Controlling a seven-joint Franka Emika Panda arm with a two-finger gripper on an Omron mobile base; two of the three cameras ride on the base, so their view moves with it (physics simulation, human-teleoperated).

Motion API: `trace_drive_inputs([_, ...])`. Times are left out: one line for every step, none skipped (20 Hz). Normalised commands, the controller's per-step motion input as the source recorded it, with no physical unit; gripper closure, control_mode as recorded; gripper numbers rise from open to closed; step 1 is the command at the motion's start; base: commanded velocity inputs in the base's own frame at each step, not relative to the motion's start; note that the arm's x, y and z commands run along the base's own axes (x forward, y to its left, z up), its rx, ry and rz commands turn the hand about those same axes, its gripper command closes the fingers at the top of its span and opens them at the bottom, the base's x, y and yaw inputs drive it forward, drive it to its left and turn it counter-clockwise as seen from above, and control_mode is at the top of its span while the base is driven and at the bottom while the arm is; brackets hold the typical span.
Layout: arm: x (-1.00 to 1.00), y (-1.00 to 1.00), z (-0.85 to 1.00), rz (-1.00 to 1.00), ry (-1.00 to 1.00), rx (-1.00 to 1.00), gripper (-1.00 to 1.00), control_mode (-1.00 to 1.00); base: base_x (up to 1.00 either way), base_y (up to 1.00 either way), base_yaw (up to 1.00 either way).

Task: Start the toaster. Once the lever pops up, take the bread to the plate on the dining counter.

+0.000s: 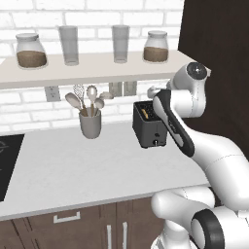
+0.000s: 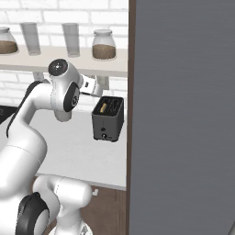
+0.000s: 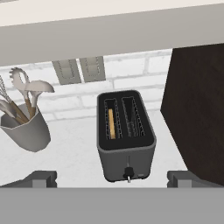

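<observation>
The toaster (image 3: 126, 136) is a dark boxy one standing on the white counter against the brick wall, also seen at toaster (image 1: 150, 125) and toaster (image 2: 108, 118). The bread (image 3: 111, 124) stands on edge in its left slot, sunk low, showing as a tan strip at bread (image 1: 145, 115). A small dark knob (image 3: 128, 172) sits low on the toaster's front. My gripper (image 3: 111, 179) hovers above and in front of the toaster, open wide, with nothing between its fingers. The plate and the dining counter are out of view.
A grey utensil cup (image 1: 90, 124) with spoons and a whisk stands left of the toaster. A shelf (image 1: 87, 70) with jars and glasses hangs close above. A dark cabinet wall (image 3: 197, 109) stands right of the toaster. A cooktop (image 1: 7, 160) lies far left.
</observation>
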Motion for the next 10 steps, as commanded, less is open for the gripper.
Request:
trace_drive_inputs([0.00, 0.00, 0.00, 0.00, 0.00, 0.00, -1.00, -1.00, 0.00, 0.00, 0.00])
trace_drive_inputs([0.00, 0.00, 0.00, 0.00, 0.00, 0.00, -1.00, -1.00, 0.00, 0.00, 0.00])
trace_drive_inputs([0.00, 0.00, 0.00, 0.00, 0.00, 0.00, -1.00, -1.00, 0.00, 0.00, 0.00])
trace_drive_inputs([0.00, 0.00, 0.00, 0.00, 0.00, 0.00, -1.00, -1.00, 0.00, 0.00, 0.00])
trace_drive_inputs([0.00, 0.00, 0.00, 0.00, 0.00, 0.00, -1.00, -1.00, 0.00, 0.00, 0.00])
trace_drive_inputs([0.00, 0.00, 0.00, 0.00, 0.00, 0.00, -1.00, -1.00, 0.00, 0.00, 0.00])
trace_drive_inputs([0.00, 0.00, 0.00, 0.00, 0.00, 0.00, -1.00, -1.00, 0.00, 0.00, 0.00])
trace_drive_inputs([0.00, 0.00, 0.00, 0.00, 0.00, 0.00, -1.00, -1.00, 0.00, 0.00, 0.00])
trace_drive_inputs([0.00, 0.00, 0.00, 0.00, 0.00, 0.00, -1.00, -1.00, 0.00, 0.00, 0.00])
trace_drive_inputs([0.00, 0.00, 0.00, 0.00, 0.00, 0.00, -1.00, -1.00, 0.00, 0.00, 0.00])
